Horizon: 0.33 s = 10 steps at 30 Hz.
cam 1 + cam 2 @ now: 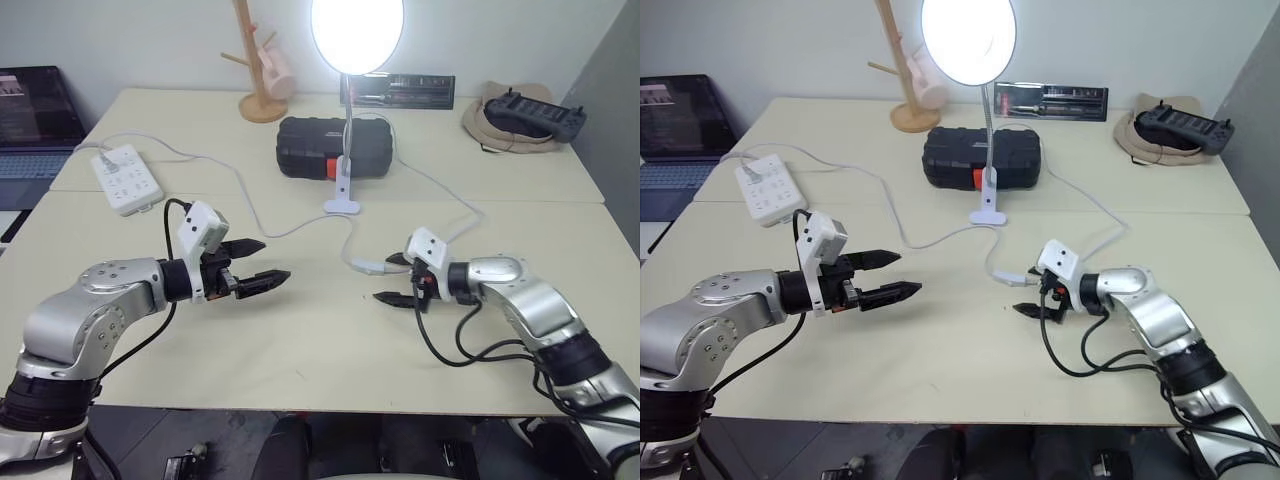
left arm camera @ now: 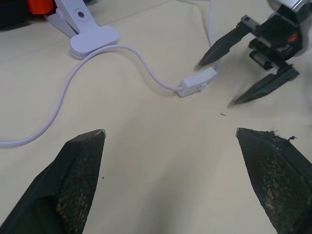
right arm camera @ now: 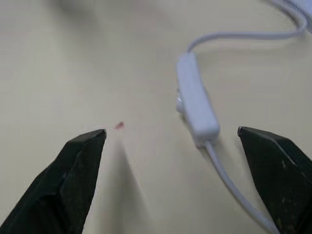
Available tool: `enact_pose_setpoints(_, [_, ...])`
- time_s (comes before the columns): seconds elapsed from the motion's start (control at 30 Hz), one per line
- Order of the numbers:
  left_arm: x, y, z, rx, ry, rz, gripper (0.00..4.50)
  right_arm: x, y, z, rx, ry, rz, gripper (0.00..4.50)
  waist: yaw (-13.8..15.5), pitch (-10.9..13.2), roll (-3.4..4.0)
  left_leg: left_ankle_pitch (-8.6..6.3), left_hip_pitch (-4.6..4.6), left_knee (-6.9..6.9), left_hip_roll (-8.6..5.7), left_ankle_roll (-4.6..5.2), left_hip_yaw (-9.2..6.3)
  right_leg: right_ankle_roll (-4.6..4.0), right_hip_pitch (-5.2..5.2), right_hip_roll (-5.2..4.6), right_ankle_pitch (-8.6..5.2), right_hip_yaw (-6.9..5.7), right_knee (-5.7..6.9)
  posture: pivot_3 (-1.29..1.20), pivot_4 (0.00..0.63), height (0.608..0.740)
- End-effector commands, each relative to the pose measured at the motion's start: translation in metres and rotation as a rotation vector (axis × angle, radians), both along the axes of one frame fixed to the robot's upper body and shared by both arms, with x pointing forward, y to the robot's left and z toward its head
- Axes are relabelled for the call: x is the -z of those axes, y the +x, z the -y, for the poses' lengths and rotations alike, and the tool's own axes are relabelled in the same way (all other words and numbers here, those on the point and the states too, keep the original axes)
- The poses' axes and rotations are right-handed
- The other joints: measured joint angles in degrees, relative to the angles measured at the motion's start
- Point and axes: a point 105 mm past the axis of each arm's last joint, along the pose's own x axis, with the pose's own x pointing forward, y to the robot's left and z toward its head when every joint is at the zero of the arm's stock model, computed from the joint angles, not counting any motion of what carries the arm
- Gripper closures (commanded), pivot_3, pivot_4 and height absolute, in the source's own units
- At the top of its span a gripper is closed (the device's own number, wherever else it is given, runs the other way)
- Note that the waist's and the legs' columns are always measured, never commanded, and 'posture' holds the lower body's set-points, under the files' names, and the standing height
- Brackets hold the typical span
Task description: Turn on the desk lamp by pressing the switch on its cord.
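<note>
Lit desk lamp (image 1: 357, 32) upper centre, switch (image 1: 368, 266) lying flat at centre, long axis left-right, right gripper (image 1: 394, 279) spread beside it, left gripper (image 1: 256, 264) spread, empty.

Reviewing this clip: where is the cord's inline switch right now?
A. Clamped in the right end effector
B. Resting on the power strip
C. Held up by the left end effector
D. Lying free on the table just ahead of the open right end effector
D. The switch lies flat on the table, with the right end effector open beside it and not gripping it; the desk lamp is lit.
</note>
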Motion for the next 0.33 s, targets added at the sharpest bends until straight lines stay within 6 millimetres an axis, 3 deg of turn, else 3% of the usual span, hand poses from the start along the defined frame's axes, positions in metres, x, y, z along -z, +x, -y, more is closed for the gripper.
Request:
enact_pose_setpoints(0.03, [-0.009,0.0,-0.005,0.036,0.038,0.039,0.0,-0.027,-0.014,0.001,-0.032,0.051,0.024,0.01,0.0,0.0,0.0,0.0,0.0,0.0,0.0,0.01,-0.02,0.0,0.01,0.01,0.0,-0.02,0.0,0.0,0.15,0.74])
enact_pose_setpoints(0.33, [-0.013,0.004,-0.024,0.106,0.176,0.056,0.0,-0.038,-0.039,0.037,0.031,0.021,0.009,0.01,0.1,0.0,0.0,-0.03,-0.06,0.12,-0.05,0.06,-0.04,0.0,0.03,0.0,0.0,-0.05,0.02,0.0,0.15,0.74])
